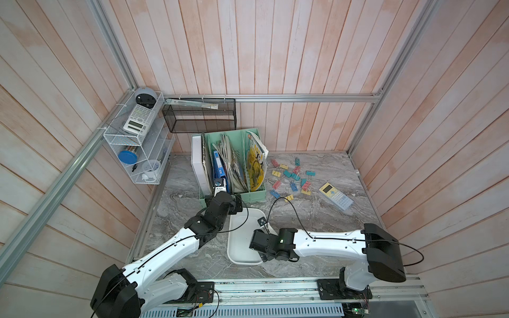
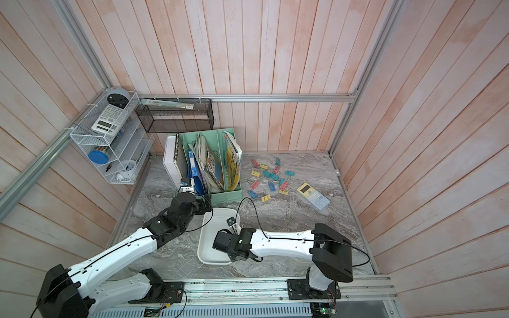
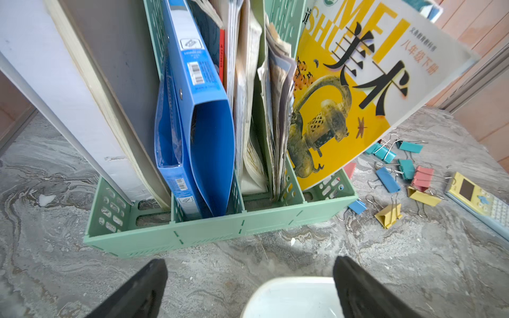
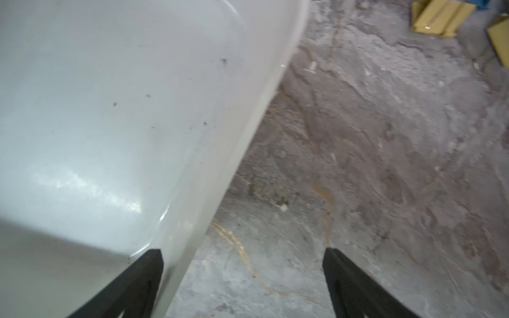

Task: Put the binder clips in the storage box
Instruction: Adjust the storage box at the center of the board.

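The task is judged to be at its opening step: the storage box (image 1: 239, 247) is found on the near half of the table, between the two arms, and no clip is seen in the part of it left uncovered by the right arm. The right hand (image 4: 242, 252) is held with its fingers wide apart and empty, astride one long wall of the box, one finger over the inside and the other over bare table; contact with the wall cannot be told. The left hand (image 3: 249, 264) is likewise spread and empty, well above the table at the box's far corner, just short of the mint-green file holder (image 1: 253, 196). The binder clips (image 1: 287, 173) are scattered in a loose cluster on the far right of the table, well apart from the box, beside the file holder and a yellow-and-blue calculator (image 1: 336, 196). The next move is judged to call either for a grip on the box wall, so that the box may be drawn toward the clips, or for a reach across to them; a fine pinch would be required, the clips being small, crowded and fitted with thin wire handles. The cell is enclosed by pale pink plank walls (image 1: 275, 55) on an aluminium frame (image 1: 303, 98). The table (image 1: 316, 217) is of grey veined marble pattern, with small specks noted
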You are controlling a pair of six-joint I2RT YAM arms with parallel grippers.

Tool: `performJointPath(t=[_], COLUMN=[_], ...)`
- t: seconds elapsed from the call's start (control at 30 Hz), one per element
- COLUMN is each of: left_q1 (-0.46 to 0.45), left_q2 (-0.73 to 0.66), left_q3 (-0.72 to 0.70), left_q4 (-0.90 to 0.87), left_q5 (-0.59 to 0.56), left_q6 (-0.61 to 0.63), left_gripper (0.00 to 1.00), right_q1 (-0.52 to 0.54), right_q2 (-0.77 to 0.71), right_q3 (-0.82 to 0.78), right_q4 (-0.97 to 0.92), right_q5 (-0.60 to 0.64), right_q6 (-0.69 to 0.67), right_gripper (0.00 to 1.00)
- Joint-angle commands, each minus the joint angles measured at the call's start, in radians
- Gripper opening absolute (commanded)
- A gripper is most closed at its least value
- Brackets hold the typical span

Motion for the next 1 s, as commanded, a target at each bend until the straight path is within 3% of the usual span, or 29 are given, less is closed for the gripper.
performJointPath(t=[0.0, 0.1, 0.17, 0.27, 0.43, 0.57, 0.73, 0.87, 0.97], left_q1=[0.004, 0.001, -0.001, -0.018, -0.057, -0.065, -0.064, -0.029, 0.018], left_q2=[-0.003, 0.011, 0.041, 0.117, 0.260, 0.318, 0.281, 0.228, 0.198], left_q3=[0.026, 0.038, 0.068, 0.129, 0.193, 0.194, 0.151, 0.098, 0.060], left_q4=[-0.008, 0.007, -0.003, -0.020, -0.014, 0.038, 0.069, 0.075, 0.085], left_q5=[-0.016, 0.038, 0.098, 0.162, 0.165, 0.165, 0.082, 0.074, 0.122], left_q6=[0.018, 0.054, 0.090, 0.138, 0.152, 0.108, 0.095, 0.067, 0.040], left_gripper=[1.00, 1.00, 1.00, 1.00, 1.00, 1.00, 1.00, 1.00, 1.00], right_q1=[-0.182, -0.360, -0.370, -0.371, -0.369, -0.369, -0.369, -0.369, -0.367], right_q2=[-0.213, -0.442, -0.583, -0.750, -0.883, -0.791, -0.578, -0.469, -0.432], right_q3=[-0.136, -0.278, -0.347, -0.421, -0.536, -0.544, -0.486, -0.444, -0.422], right_q4=[-0.134, -0.020, 0.060, 0.072, 0.068, 0.146, 0.168, 0.127, 0.085], right_q5=[0.145, 0.033, -0.031, -0.082, -0.145, -0.246, -0.286, -0.276, -0.278], right_q6=[0.033, -0.019, -0.043, 0.106, 0.230, 0.200, 0.157, 0.101, 0.074], right_gripper=[0.98, 0.98, 0.98, 0.98, 0.97, 0.91, 0.71, 0.37, 0.24])
